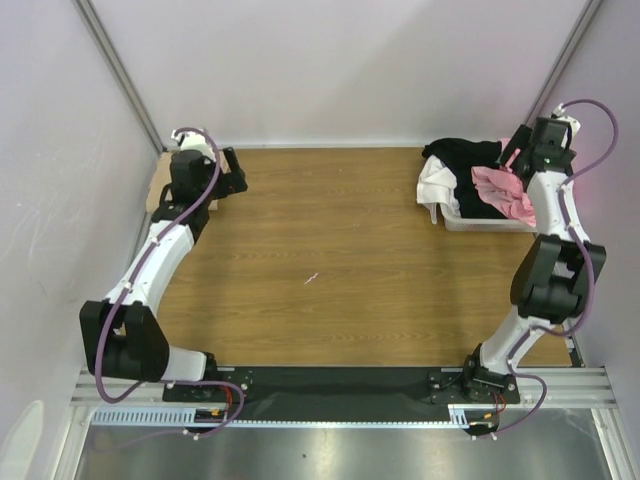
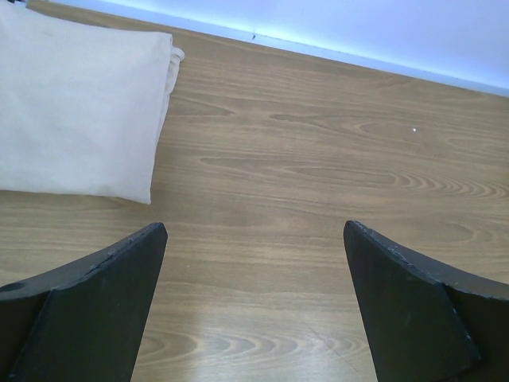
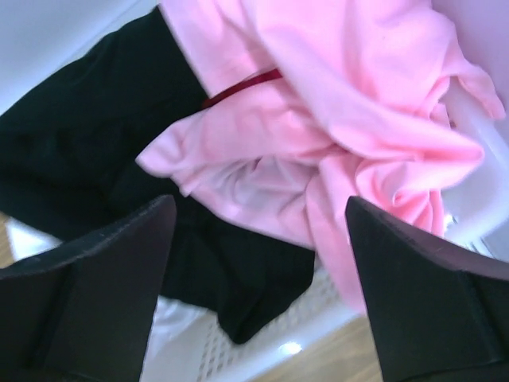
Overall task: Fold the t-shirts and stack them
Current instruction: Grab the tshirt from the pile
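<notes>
T-shirts [image 1: 478,178], read from near to far: where does each one lie? (Student)

The near and middle parts of the wooden table [image 1: 350,260] are bare board. At the far left corner, a tan t-shirt [image 2: 79,111] lies flat on the table, folded into a neat rectangle with its layered edges on the right. At the far right stands a white basket [image 1: 480,226] holding the rest in a loose heap. A white t-shirt [image 1: 437,182] hangs over the basket's left end, a black t-shirt [image 1: 465,155] lies toward the back, and a pink t-shirt [image 1: 505,192] sits crumpled on the right. In the right wrist view a thin magenta strip [image 3: 242,83] shows among the pink folds; which garment it belongs to cannot be told. (Tutor)

And the two grippers? (Student)

The left gripper [image 2: 254,235] is well above bare table just beside the tan t-shirt, on its right and clear of the cloth. Its fingers are spread wide with nothing between them. The right gripper [image 3: 258,211] hangs over the basket, above the place where the pink t-shirt overlaps the black one. Its fingers are also wide apart and grip nothing. Whether its fingertips touch the cloth cannot be told. (Tutor)
</notes>
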Motion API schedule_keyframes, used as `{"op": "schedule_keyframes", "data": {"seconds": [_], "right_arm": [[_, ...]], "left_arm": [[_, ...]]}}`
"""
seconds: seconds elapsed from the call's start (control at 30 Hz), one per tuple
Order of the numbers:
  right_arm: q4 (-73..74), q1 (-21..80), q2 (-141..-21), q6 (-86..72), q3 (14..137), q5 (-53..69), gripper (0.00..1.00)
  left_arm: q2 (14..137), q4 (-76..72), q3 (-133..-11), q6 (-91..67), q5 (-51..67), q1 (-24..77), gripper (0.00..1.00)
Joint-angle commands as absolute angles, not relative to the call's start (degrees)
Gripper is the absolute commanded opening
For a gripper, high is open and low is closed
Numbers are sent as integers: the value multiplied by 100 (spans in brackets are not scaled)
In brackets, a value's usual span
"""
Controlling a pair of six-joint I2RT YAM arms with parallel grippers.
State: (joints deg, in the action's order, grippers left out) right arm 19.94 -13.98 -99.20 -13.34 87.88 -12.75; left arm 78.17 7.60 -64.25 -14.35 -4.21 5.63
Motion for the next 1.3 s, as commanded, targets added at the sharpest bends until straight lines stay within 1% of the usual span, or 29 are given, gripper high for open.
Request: {"op": "schedule_keyframes", "data": {"seconds": [0.0,0.03,0.1,0.17,0.3,0.5,0.7,0.77,0.8,0.83,0.9,0.93,1.0,1.03,1.13,1.27], "right_arm": [[2530,-1643,-10554,-1300,9552,-994,91],[2653,-1731,-10851,-1336,9867,-932,90],[2742,-1784,-11064,-1327,10010,-747,89],[2594,-1810,-11284,-1257,10072,-634,93],[2189,-1811,-11618,-1072,10072,-483,95],[1890,-1819,-12329,-932,10467,-457,95],[1740,-1819,-12770,-782,10705,-580,94],[1714,-1819,-12876,-773,10749,-554,88],[1705,-1819,-12893,-826,10749,-545,83],[1688,-1819,-12894,-861,10732,-528,71],[1591,-1819,-12867,-949,10670,-501,60],[1556,-1819,-12841,-949,10600,-501,44],[1468,-1819,-12779,-967,10538,-510,25],[1485,-1819,-12753,-967,10529,-536,11],[1634,-1819,-12613,-923,10529,-580,0],[1687,-1811,-12139,-905,10468,-694,0]], "left_arm": [[7919,431,-6776,-1573,-360,615,100],[7962,439,-6785,-1582,-413,615,100],[8129,545,-6864,-1626,-536,615,100],[8261,606,-6917,-1643,-554,615,100],[8393,598,-6943,-1775,-580,633,100],[8639,712,-7145,-1837,-738,642,100],[8894,949,-7479,-1828,-765,677,100],[8956,1002,-7558,-1828,-800,703,100],[8982,1045,-7593,-1811,-809,703,100],[9000,1072,-7629,-1811,-826,712,100],[9035,1116,-7690,-1802,-870,729,100],[9044,1125,-7708,-1802,-870,729,100],[9079,1107,-7734,-1776,-870,738,100],[9088,1116,-7752,-1767,-870,738,100],[9140,1143,-7813,-1758,-870,738,100],[9141,1107,-7796,-1749,-817,738,100]]}}
